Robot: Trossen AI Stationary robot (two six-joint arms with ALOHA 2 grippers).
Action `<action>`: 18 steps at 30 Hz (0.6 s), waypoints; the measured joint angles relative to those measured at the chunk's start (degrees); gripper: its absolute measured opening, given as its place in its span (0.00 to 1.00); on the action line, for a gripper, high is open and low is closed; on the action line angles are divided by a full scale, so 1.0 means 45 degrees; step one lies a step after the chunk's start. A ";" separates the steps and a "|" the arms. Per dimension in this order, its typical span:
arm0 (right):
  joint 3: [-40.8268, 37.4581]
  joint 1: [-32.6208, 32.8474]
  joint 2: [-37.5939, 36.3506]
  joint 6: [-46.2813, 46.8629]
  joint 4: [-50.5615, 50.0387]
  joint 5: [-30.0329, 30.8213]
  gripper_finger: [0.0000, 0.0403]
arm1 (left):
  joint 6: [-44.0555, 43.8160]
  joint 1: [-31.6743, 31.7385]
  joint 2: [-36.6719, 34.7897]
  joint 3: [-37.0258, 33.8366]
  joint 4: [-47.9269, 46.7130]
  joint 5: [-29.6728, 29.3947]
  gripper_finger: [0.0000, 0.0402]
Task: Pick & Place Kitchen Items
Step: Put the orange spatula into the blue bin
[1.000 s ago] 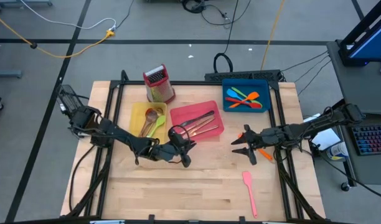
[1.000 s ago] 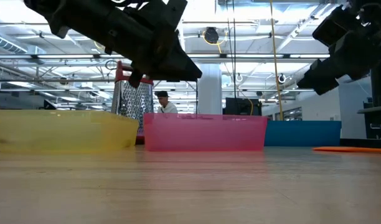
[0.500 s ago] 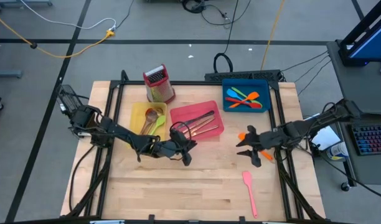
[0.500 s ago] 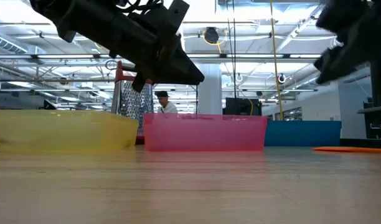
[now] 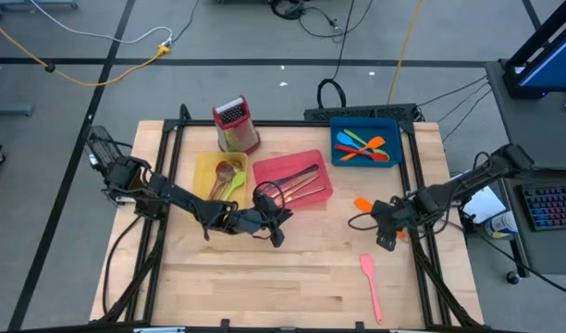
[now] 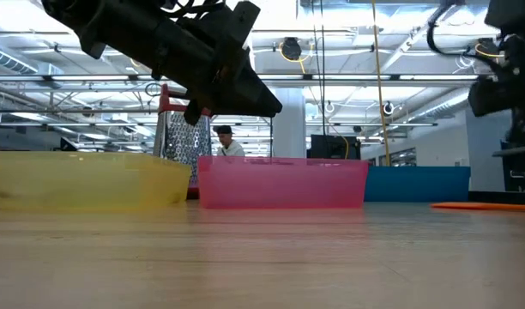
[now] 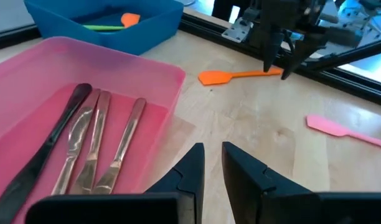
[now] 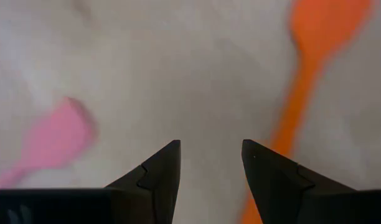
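While most utensils already lie in trays, the open right end effector hovers by the flat orange spatula (pink spatula waits on the desk).

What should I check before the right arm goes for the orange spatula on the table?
1. Right gripper open: ok, fingers apart.
2. Right gripper empty: ok.
3. Orange spatula lying free on the table: ok, nothing rests on it.
4. Gripper lined up over the handle: not ok; in the right wrist view the handle runs beside one finger, not between the two.
5. Left gripper clear of the path: ok, it hangs by the pink tray.
6. Pink spatula out of the way: ok, it lies apart.
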 joint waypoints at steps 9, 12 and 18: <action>0.0029 -0.0141 0.1910 0.1287 -0.1696 -0.0295 0.41 | 0.0218 0.0436 0.0000 0.0000 0.0020 -0.0005 0.14; 0.0078 -0.0221 0.2338 0.1394 -0.1704 -0.0344 0.41 | 0.0218 0.0541 0.0000 0.0000 0.0013 0.0000 0.14; 0.0078 -0.0228 0.2817 0.1586 -0.1659 -0.0077 0.41 | 0.0209 0.0554 0.0000 0.0000 0.0000 0.0015 0.14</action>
